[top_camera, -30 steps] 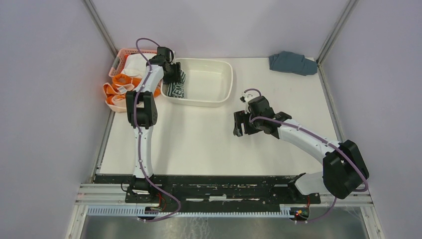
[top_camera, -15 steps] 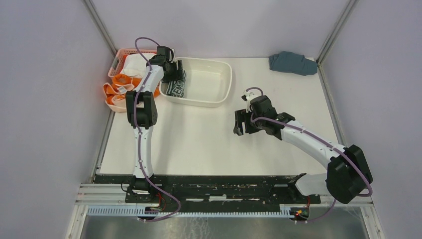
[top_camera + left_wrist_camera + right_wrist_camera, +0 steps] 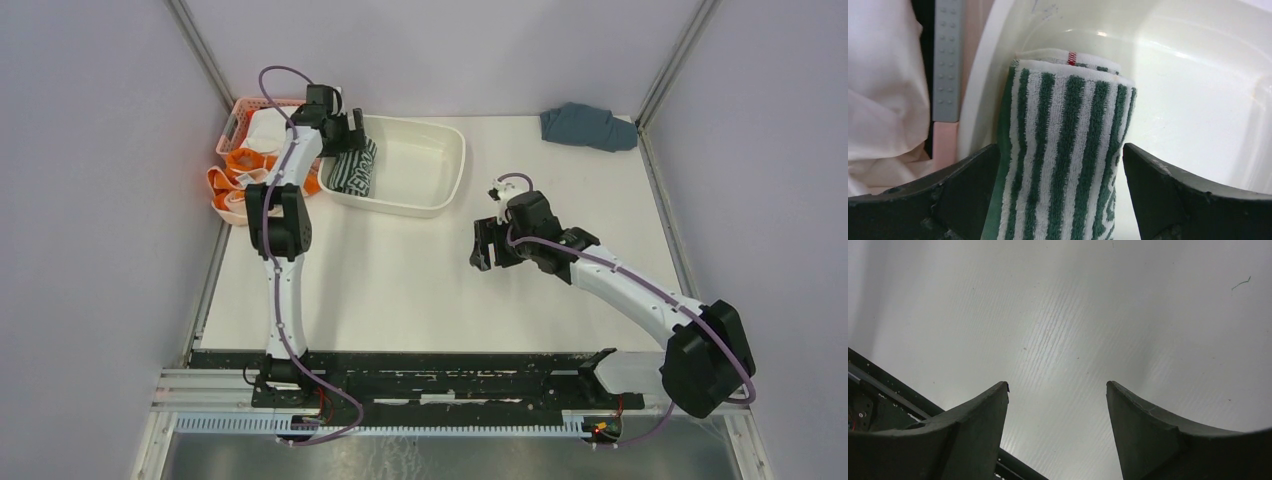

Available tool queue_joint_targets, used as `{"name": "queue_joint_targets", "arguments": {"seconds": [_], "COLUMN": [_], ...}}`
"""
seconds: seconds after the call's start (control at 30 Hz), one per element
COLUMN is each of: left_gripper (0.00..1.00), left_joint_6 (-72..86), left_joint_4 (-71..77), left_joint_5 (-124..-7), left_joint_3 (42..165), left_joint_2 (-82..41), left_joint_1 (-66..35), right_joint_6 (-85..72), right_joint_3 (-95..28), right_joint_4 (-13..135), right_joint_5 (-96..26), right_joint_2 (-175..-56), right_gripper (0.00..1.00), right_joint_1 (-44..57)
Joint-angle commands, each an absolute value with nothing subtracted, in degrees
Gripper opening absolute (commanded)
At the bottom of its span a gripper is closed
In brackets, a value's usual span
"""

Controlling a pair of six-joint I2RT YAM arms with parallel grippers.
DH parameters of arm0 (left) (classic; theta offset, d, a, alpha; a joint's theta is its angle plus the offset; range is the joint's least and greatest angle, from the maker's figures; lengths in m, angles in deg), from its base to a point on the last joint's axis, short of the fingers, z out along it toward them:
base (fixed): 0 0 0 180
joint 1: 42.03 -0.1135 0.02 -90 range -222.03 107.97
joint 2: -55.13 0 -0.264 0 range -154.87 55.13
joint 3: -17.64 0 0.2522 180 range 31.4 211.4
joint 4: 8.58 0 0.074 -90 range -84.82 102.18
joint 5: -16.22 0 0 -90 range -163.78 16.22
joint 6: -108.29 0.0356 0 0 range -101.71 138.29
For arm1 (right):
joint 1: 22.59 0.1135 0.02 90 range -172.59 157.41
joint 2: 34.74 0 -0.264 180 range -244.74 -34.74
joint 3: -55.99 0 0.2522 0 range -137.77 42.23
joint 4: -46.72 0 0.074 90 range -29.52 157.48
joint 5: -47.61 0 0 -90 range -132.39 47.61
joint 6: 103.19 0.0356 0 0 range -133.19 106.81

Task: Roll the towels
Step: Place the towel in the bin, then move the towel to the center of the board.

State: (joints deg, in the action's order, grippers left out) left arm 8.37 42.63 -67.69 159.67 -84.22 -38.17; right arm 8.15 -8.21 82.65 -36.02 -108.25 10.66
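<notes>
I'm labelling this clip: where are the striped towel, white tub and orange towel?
striped towel (image 3: 1068,150), left wrist view, middle of its striped face
white tub (image 3: 425,165), top external view, bare floor
orange towel (image 3: 222,183), top external view, orange border

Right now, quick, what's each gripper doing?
Left gripper: open, straddling the striped towel in the white tub.
Right gripper: open, empty, above the table.

Bright, even light is given from overhead. Faint, soft shadows are thrown under the arms on the white matte surface (image 3: 400,280). Glare is seen on the glossy cream plastic tub (image 3: 1198,100), and a broad sheen on the surface in the right wrist view. The dark-green-and-white striped terry towel (image 3: 1068,110) is rendered sharp. The left tool (image 3: 1060,150) and right tool (image 3: 1057,384) are left dark and slightly soft.
</notes>
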Motion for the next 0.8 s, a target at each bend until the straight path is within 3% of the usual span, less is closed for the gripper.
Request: {"name": "queue_joint_targets", "arguments": {"seconds": [0.0, 0.2, 0.47, 0.77], "left_gripper": [0.99, 0.99, 0.99, 0.99], "left_joint_6": [5.74, 3.16, -5.67, -12.73], "left_joint_4": [40.0, 39.76, 35.67, 31.9], "left_joint_5": [-67.72, -70.42, -84.9, -92.47], "left_joint_3": [159.81, 156.21, 133.05, 118.49], "left_joint_2": [-76.3, -66.97, -51.05, -49.09], "left_joint_1": [-38.51, -38.85, -44.75, -56.77], "right_joint_6": [8.32, 7.74, 6.53, 6.59], "right_joint_3": [-8.3, -8.05, -5.34, -1.96], "right_joint_4": [82.45, 82.7, 81.86, 81.24], "right_joint_5": [-37.01, -37.9, -39.58, -40.28], "right_joint_2": [-105.89, -104.48, -101.79, -98.73], "right_gripper": [0.8, 0.8, 0.8, 0.81], "right_joint_1": [10.48, 10.53, 10.46, 10.46]}}
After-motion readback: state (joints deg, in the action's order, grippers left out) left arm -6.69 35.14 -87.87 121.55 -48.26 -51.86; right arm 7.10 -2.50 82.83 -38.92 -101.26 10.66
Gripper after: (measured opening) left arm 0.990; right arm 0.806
